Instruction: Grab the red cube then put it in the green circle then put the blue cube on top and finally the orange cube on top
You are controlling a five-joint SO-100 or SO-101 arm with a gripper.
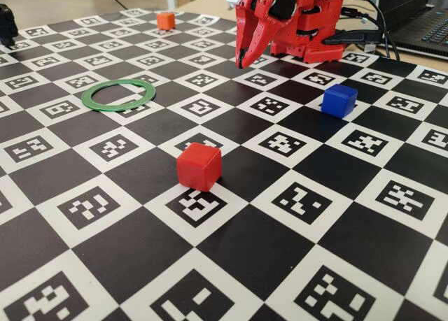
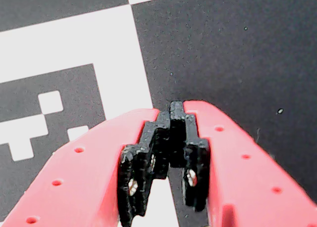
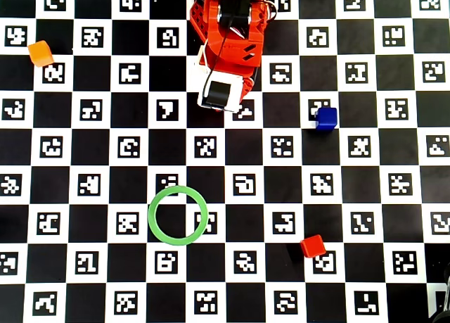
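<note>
A: Fixed view: gripper [image 1: 244, 61] clenched, empty, parked at the board's [image 1: 329, 216] far edge. Red cube [image 1: 199, 166] mid-board, green circle [image 1: 118, 95] left, empty.

B: Wrist view: jaws meet over a marker square.

A: Overhead view: blue cube [image 3: 325, 118] right, orange cube [image 3: 41, 53] top-left corner, scattered, likely as start positions. No readable writing, only coded markers.

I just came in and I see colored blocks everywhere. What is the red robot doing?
Nothing has been picked up yet. The gripper is shut and empty, hanging just above the checkered mat near the robot's base. The red cube, the blue cube and the orange cube each sit alone on the mat, far apart. The green circle is still empty inside.
</note>
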